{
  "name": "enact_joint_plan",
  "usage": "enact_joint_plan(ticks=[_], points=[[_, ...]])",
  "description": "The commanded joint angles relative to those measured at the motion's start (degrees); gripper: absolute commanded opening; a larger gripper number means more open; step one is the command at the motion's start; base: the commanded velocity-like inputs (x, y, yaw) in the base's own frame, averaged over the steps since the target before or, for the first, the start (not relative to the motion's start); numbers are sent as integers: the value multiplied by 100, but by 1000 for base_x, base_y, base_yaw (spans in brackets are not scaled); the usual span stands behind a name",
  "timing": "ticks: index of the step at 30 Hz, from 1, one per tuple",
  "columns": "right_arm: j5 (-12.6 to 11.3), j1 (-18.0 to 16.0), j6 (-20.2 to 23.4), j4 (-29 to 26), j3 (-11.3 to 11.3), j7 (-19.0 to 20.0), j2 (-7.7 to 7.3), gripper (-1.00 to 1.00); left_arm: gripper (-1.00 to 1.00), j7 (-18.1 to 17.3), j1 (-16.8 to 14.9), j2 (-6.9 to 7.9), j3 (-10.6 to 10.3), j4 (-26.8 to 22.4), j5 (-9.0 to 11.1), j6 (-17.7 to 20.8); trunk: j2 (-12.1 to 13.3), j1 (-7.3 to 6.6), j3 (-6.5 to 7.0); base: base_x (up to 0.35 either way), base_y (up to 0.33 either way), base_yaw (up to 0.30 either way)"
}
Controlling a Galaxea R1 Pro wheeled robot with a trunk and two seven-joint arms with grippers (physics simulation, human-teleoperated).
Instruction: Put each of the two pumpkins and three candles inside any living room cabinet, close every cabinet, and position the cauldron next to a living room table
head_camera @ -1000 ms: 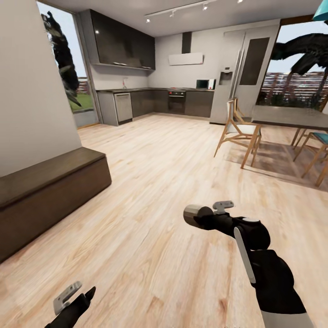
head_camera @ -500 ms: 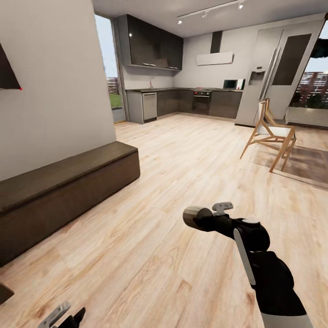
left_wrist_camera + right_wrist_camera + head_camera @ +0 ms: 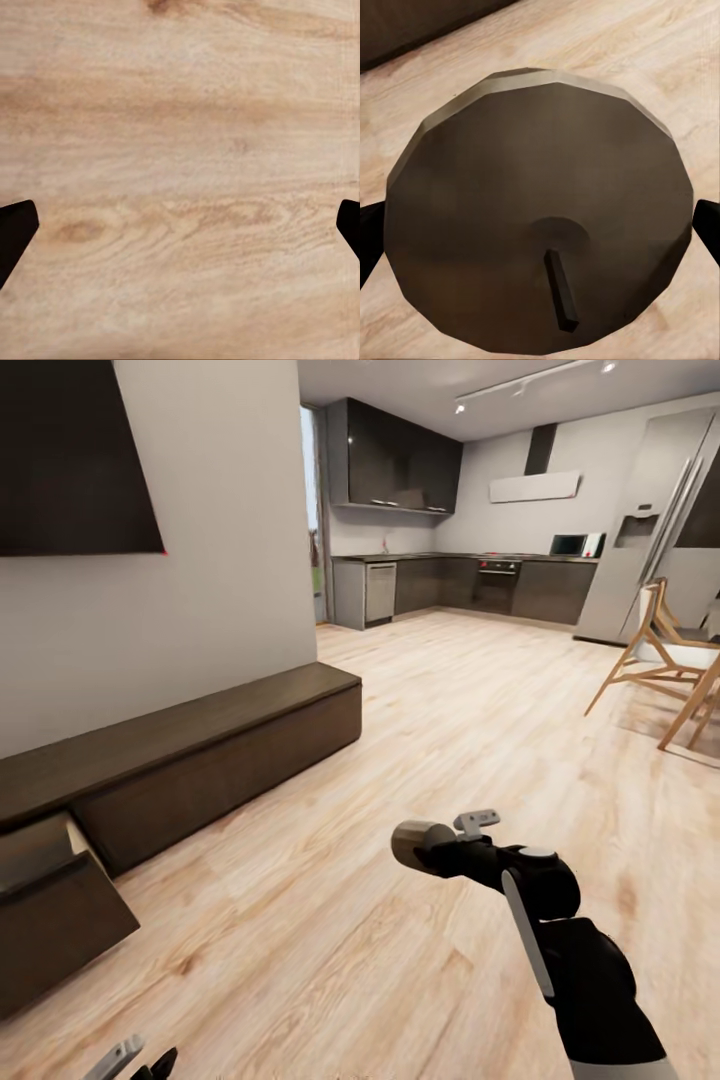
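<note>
My right gripper [image 3: 428,848] is shut on a tan-beige candle [image 3: 411,842], held out over the wooden floor in the head view. In the right wrist view the candle [image 3: 540,172] shows its round top and dark wick, with a dark fingertip [image 3: 369,236] at each side. The long low dark-brown cabinet [image 3: 220,745] runs along the left wall, and one drawer [image 3: 55,905] at its near end stands pulled open. My left gripper [image 3: 125,1060] hangs low at the left; in the left wrist view its fingertips [image 3: 15,229] stand wide apart over bare floor, open. Pumpkins, cauldron and table are out of view.
A dark screen [image 3: 75,460] hangs on the wall above the cabinet. The kitchen counter [image 3: 470,585] lines the far wall. Wooden chairs [image 3: 665,670] stand at the right. Light wooden floor [image 3: 400,740] stretches between.
The camera has turned left, so the whole picture slid right. The cabinet's open drawer and the wall screen came into view. The right gripper keeps the candle in the same pose.
</note>
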Motion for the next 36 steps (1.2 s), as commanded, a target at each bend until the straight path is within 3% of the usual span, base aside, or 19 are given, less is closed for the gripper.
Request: enact_joint_plan(ticks=[1,20,34,36], points=[[0,1,28,-5,8,57,3,-100,100,35,2,1,6,-9,56,18,-2,-2,-4,-63,274,267],[0,13,28,-5,28,53,-3,-100,100,55,2,0,29,5,41,17,-2,-2,-5,-12,307,272],[-14,22,90,-5,4,70,-7,-100,100,47,134,2,53,196,30,-24,-2,-2,-6,0,330,66],[-24,22,95,-5,-8,70,-6,-100,100,41,211,4,55,261,35,-257,-2,-2,-6,0,330,249]])
